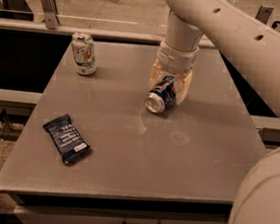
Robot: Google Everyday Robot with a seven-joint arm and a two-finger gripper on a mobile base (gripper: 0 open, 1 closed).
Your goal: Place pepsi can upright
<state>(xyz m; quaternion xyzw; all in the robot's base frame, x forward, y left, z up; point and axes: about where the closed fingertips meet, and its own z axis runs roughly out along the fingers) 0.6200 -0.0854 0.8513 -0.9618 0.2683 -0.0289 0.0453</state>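
The pepsi can (160, 94) is blue with silver ends and lies tilted on its side near the middle of the grey table (141, 149), its silver end facing the front. My gripper (169, 84) comes down from above and its two cream fingers (184, 87) are closing around both sides of the can's upper part. The can's lower end touches or nearly touches the tabletop.
A white and green can (83, 53) stands upright at the back left of the table. A dark blue flat snack wrapper (66, 138) lies at the front left. My white arm (246, 40) spans the right side. A rail runs behind the table.
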